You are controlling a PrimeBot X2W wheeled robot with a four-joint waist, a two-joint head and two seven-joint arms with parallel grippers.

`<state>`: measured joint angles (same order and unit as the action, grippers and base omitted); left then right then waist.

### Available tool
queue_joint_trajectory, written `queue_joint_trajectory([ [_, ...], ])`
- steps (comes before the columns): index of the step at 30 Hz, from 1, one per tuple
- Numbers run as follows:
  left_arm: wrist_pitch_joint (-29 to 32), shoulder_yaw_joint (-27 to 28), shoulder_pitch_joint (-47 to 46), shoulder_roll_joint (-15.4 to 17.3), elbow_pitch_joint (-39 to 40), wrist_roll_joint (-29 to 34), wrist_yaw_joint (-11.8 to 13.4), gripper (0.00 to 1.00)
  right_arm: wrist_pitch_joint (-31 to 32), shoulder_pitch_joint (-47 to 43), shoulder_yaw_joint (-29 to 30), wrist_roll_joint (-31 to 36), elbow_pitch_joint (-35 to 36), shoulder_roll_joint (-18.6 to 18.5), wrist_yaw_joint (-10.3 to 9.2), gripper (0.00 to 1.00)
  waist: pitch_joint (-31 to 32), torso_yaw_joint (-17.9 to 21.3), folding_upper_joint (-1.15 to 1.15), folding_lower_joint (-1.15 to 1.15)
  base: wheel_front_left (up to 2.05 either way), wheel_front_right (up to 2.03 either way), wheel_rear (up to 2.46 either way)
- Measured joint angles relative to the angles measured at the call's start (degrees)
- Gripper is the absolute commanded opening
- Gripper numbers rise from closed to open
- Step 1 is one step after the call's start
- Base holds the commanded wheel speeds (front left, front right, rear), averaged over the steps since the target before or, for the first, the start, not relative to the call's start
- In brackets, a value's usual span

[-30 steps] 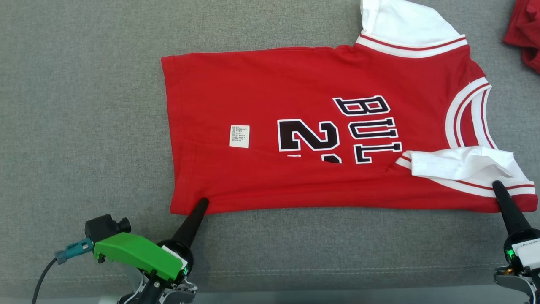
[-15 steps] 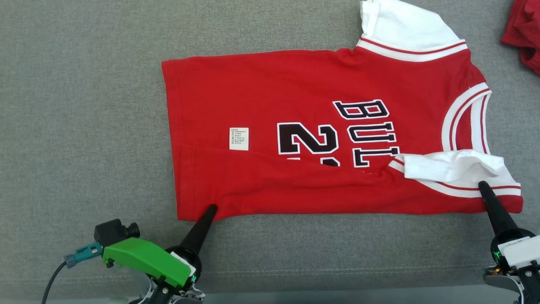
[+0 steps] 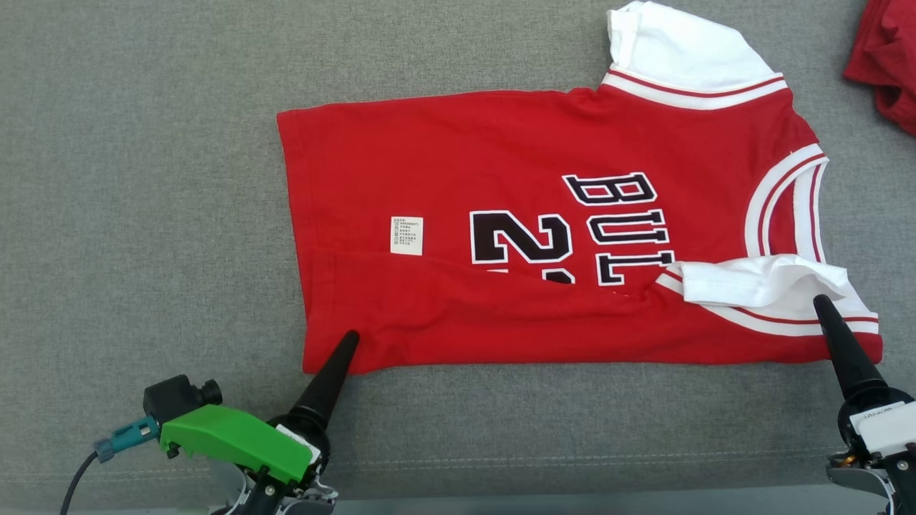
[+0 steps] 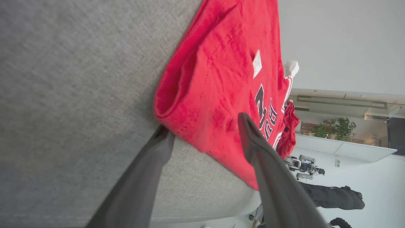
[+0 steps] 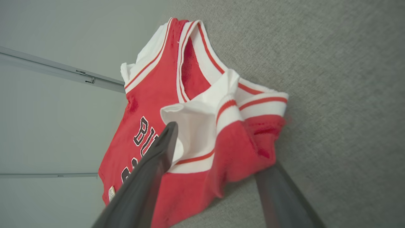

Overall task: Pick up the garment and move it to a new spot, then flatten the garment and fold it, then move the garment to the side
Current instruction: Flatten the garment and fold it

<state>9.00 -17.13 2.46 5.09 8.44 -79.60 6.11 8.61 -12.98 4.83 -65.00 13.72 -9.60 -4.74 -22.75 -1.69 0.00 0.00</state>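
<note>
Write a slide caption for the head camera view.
Red jersey on gray upholstery, near side folded over; left fingers and right fingers open at the folded edge.

- Garment (image 3: pixel 465 164): red body, white sleeves, red-and-white striped trim at neck and armholes, black lettering and numeral outlined in white.
- Label (image 3: pixel 406 235): white with fine dark print.
- Surface (image 3: pixel 143 179): grey, woven fleck.
- Second cloth (image 3: pixel 884 57): red.
- Camera cover (image 3: pixel 229 440): bright green.

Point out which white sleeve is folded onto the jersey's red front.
The near sleeve, beside the right pincer: it lies doubled over the red front. The far sleeve spreads flat onto the grey surface.
</note>
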Motion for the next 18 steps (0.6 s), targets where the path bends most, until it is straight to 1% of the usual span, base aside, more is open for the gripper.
queue_joint_trajectory([
  [2,-0.05,0.55,0.18,0.15,0.0,0.15,0.01,1.0,-0.01,-0.85,0.33,0.02,0.08,0.02,-0.49,1.0,0.05,0.06,0.0,0.0,0.0,0.0,0.0],
  [7,-0.88,1.52,0.99,0.49,0.46,0.2,0.02,1.0,0.04,-1.97,0.49,0.03,0.24,-0.24,-0.52,1.0,0.12,0.48,0.0,0.0,0.0,0.0,0.0],
  [11,-1.12,2.04,2.2,1.52,1.52,1.86,0.03,1.0,0.09,-2.64,0.63,2.02,1.65,-1.9,-0.92,1.0,-0.02,1.26,0.0,0.0,0.0,0.0,0.0],
  [14,-1.57,2.24,2.86,3.65,2.26,3.79,0.19,1.0,0.0,-2.62,1.97,3.82,3.35,-3.9,-0.92,1.0,-0.27,1.9,0.0,0.0,0.0,0.0,0.0],
  [18,-1.54,2.56,2.45,7.09,4.09,7.2,0.52,1.0,0.1,-2.25,3.22,7.02,5.73,-7.98,-0.93,1.0,-1.02,2.17,0.0,0.0,0.0,0.0,0.0],
])
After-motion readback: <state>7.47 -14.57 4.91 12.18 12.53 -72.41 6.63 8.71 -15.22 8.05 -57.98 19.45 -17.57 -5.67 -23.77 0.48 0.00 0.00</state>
